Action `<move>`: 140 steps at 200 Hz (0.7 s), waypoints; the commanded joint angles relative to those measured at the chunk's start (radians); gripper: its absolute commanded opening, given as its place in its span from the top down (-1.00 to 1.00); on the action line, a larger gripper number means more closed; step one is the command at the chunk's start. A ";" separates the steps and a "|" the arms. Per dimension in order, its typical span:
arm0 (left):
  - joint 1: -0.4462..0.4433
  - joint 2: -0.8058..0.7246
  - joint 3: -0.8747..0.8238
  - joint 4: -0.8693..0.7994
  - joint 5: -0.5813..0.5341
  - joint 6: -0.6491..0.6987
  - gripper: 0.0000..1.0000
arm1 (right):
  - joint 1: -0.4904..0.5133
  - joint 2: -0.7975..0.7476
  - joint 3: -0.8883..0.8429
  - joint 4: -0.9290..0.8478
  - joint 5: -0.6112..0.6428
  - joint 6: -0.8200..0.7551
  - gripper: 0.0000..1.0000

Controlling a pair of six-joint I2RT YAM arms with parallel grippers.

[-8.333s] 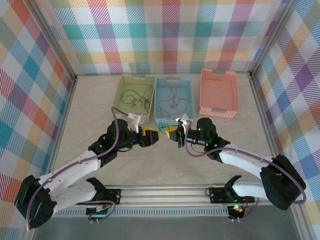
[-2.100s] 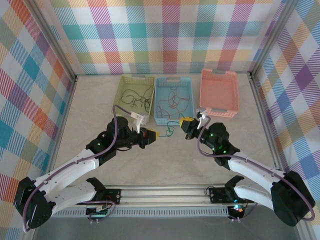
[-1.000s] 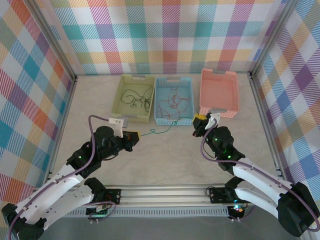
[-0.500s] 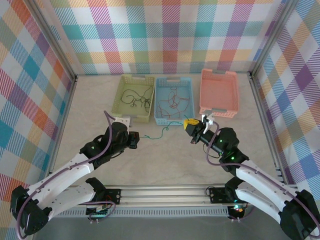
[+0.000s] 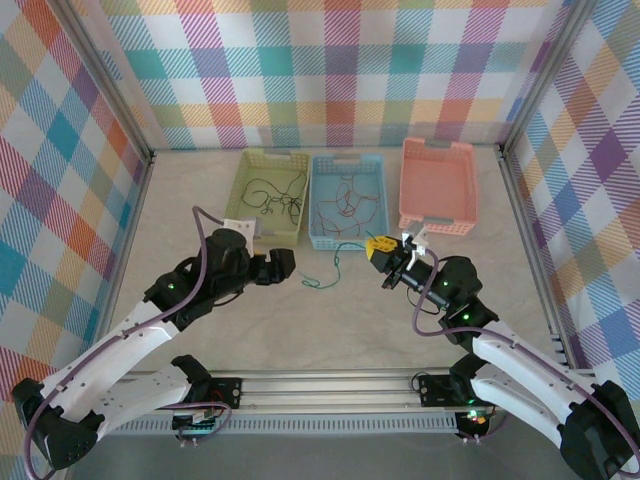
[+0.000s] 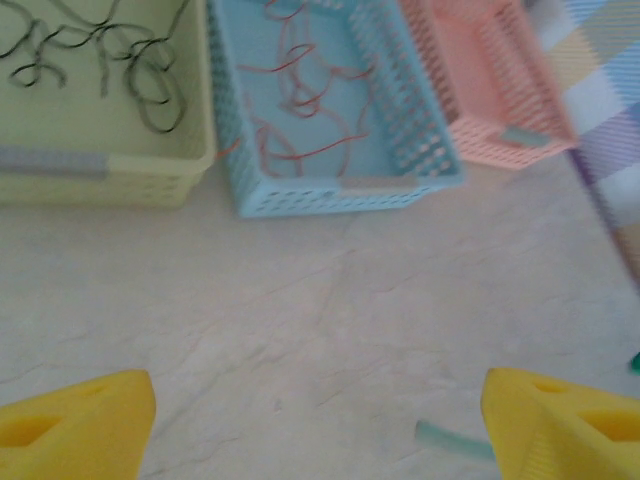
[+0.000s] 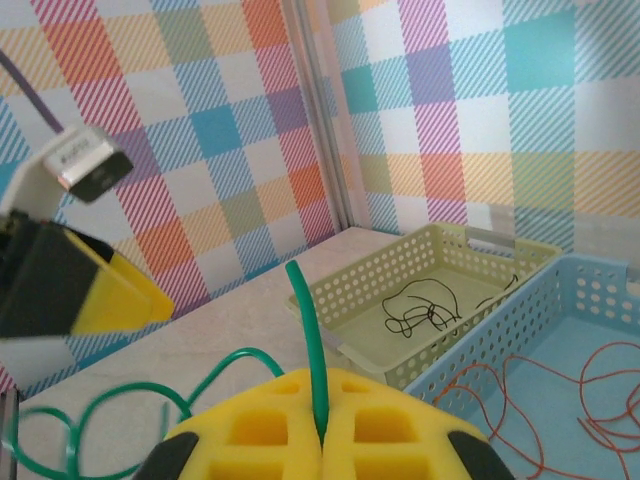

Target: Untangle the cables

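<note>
Green basket (image 5: 272,156), blue basket (image 5: 314,200) beside it, pink basket (image 5: 437,185), pale marbled table (image 5: 350,320), plaid walls (image 5: 340,70)

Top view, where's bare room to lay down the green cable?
The pink basket is empty. The table is bare between the green basket and the left wall, and near the front rail. Crowded: the green basket and blue basket hold cables, and the left gripper, right gripper and green cable sit in front of them.

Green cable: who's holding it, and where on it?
The right gripper pinches the green cable near one end, with a short stub poking out above the grip. The left gripper is open and holds nothing.
</note>
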 commanded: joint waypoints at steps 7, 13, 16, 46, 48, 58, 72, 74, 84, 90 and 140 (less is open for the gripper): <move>0.009 0.042 0.011 0.167 0.259 -0.075 -0.65 | -0.006 -0.004 -0.031 0.091 -0.043 -0.056 1.00; 0.009 0.060 -0.005 0.237 0.331 -0.100 -0.64 | -0.006 -0.003 -0.034 0.099 -0.047 -0.058 1.00; 0.009 0.069 -0.013 0.266 0.363 -0.111 -0.63 | -0.006 -0.002 -0.034 0.102 -0.048 -0.058 1.00; 0.000 0.167 -0.042 0.436 0.536 -0.174 -0.63 | -0.006 0.017 -0.037 0.124 -0.074 -0.057 1.00; -0.002 0.173 -0.043 0.444 0.543 -0.175 -0.63 | -0.006 0.019 -0.037 0.125 -0.075 -0.057 1.00; -0.014 0.208 -0.054 0.504 0.581 -0.202 -0.64 | -0.006 0.027 -0.037 0.131 -0.085 -0.055 1.00; -0.041 0.253 -0.059 0.565 0.624 -0.219 -0.63 | -0.006 0.032 -0.037 0.133 -0.086 -0.054 1.00; -0.045 0.257 -0.058 0.566 0.625 -0.219 -0.62 | -0.006 0.032 -0.037 0.133 -0.086 -0.055 1.00; -0.062 0.271 -0.059 0.572 0.619 -0.217 -0.62 | -0.004 0.033 -0.037 0.133 -0.086 -0.055 1.00; -0.068 0.274 -0.065 0.579 0.613 -0.219 -0.61 | -0.004 0.033 -0.037 0.134 -0.087 -0.057 1.00; -0.094 0.349 -0.148 0.720 0.604 -0.397 -0.56 | -0.004 0.038 -0.038 0.140 -0.083 -0.063 1.00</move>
